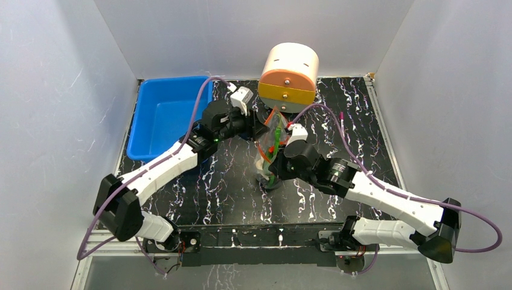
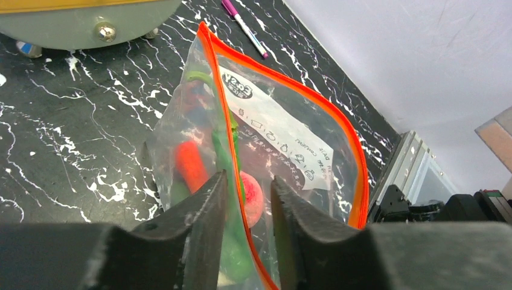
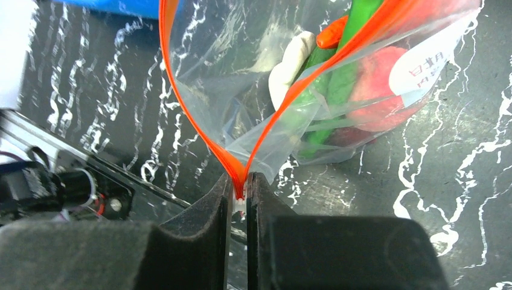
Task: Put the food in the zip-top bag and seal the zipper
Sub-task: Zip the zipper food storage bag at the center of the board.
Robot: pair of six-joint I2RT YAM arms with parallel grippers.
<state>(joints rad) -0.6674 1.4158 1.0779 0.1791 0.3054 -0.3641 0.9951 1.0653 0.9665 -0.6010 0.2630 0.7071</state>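
The zip-top bag stands in the middle of the table, held up between both arms, with the food inside. Through the clear plastic I see a pink-red fruit, a long green pepper and a red chili. The orange-red zipper gapes in a V, its two sides apart. My right gripper is shut on the zipper's near corner. My left gripper is open at the far end. Its fingers straddle one side of the zipper without pinching it.
A blue bin stands at the back left. A round cream and orange container sits just behind the bag. A purple pen lies at the back right. White walls close in three sides.
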